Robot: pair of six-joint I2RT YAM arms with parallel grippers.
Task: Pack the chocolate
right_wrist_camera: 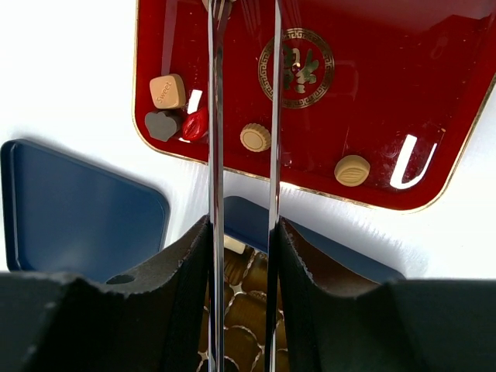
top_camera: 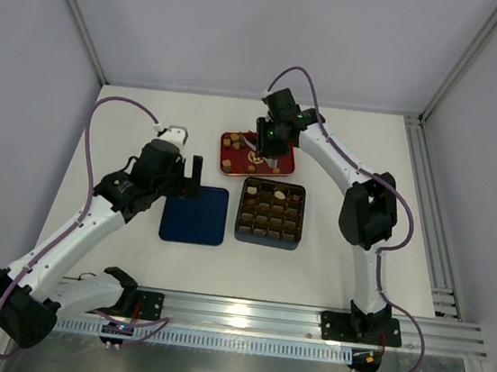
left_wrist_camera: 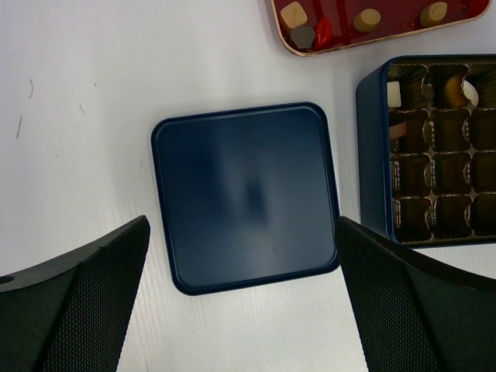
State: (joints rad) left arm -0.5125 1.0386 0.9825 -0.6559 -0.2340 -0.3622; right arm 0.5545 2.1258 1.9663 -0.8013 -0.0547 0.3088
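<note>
Small chocolate pieces lie in the red tray [right_wrist_camera: 372, 93]: a tan square [right_wrist_camera: 167, 91], a grey heart [right_wrist_camera: 161, 124], a red piece [right_wrist_camera: 195, 124] and two round tan ones [right_wrist_camera: 255, 137] [right_wrist_camera: 352, 170]. My right gripper [right_wrist_camera: 242, 226] is shut on metal tongs [right_wrist_camera: 215, 116], whose two blades reach out over the tray, slightly apart; their tips run off the top edge. The dark gridded box [top_camera: 270, 213] holds a few pieces along its far row, one whitish [left_wrist_camera: 395, 93]. My left gripper [left_wrist_camera: 242, 225] is open and empty above the blue lid [left_wrist_camera: 244, 194].
The blue lid [top_camera: 194, 214] lies flat just left of the box. The red tray [top_camera: 236, 139] sits behind the box, with the right gripper [top_camera: 271, 139] over it. The left gripper [top_camera: 186, 178] hangs at the lid's far edge. Grey walls enclose the table.
</note>
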